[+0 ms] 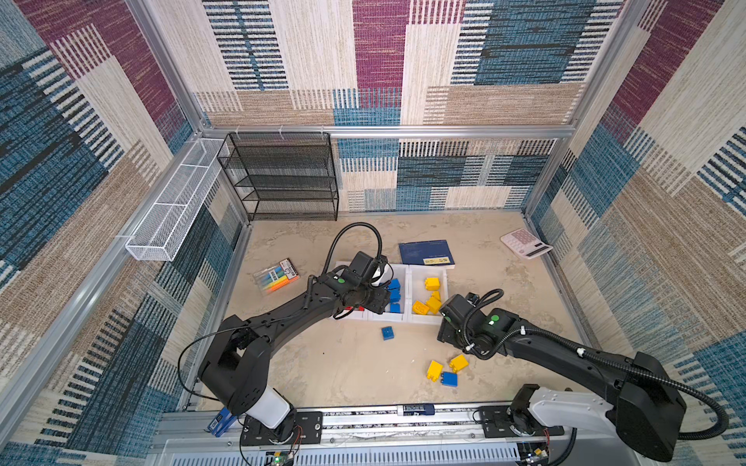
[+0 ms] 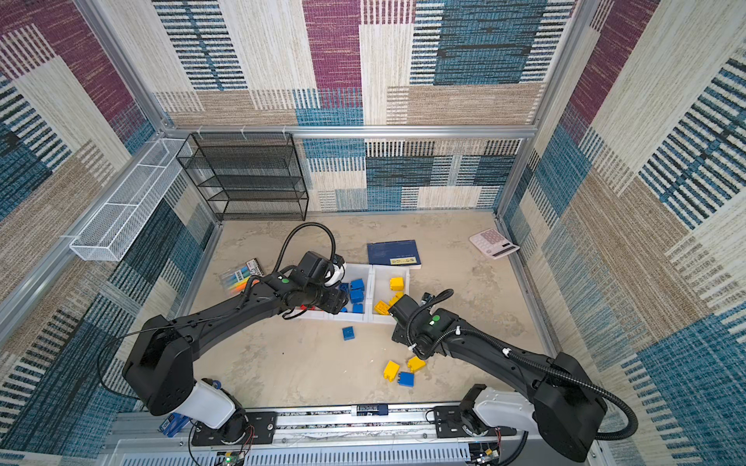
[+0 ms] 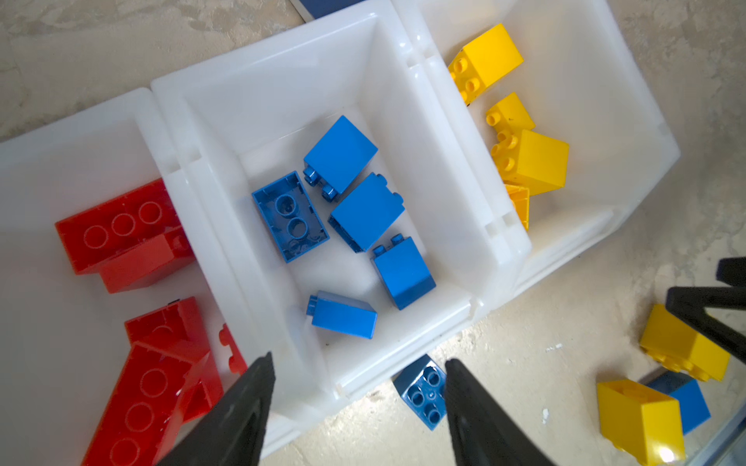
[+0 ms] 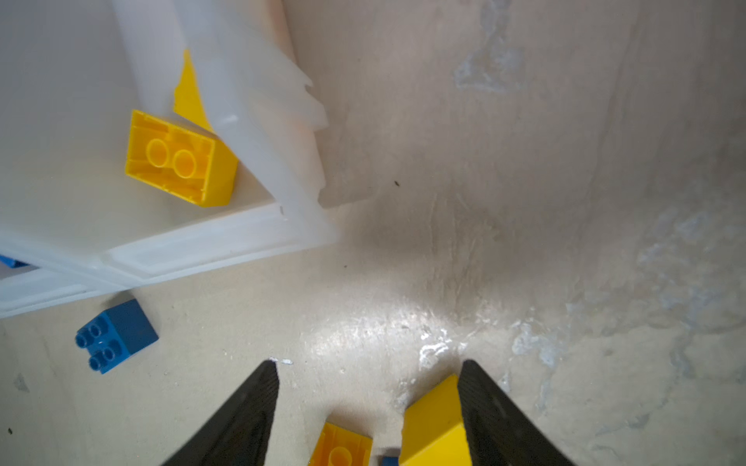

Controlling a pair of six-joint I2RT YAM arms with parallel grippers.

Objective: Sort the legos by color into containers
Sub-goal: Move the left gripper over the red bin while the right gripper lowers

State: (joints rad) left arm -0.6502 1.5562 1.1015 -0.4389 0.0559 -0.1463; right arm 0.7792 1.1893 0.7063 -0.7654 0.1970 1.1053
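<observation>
The left claw (image 3: 359,359) hangs spread and empty over the middle container (image 3: 282,80), where blue legos (image 3: 365,212) lie. The right claw (image 4: 369,363) gapes too, empty, above loose yellow legos (image 4: 436,423) on the table (image 4: 524,201).

The left arm (image 1: 282,318) reaches forward from its base at the near edge, elbow bent, and its wrist tips downward. The left gripper (image 3: 359,363) points down with its jaws well apart. The right arm (image 1: 557,351) stretches low and leftward from its own base toward the middle, and the right gripper (image 4: 368,365) hangs close over the table (image 4: 524,201), jaws parted too.
</observation>
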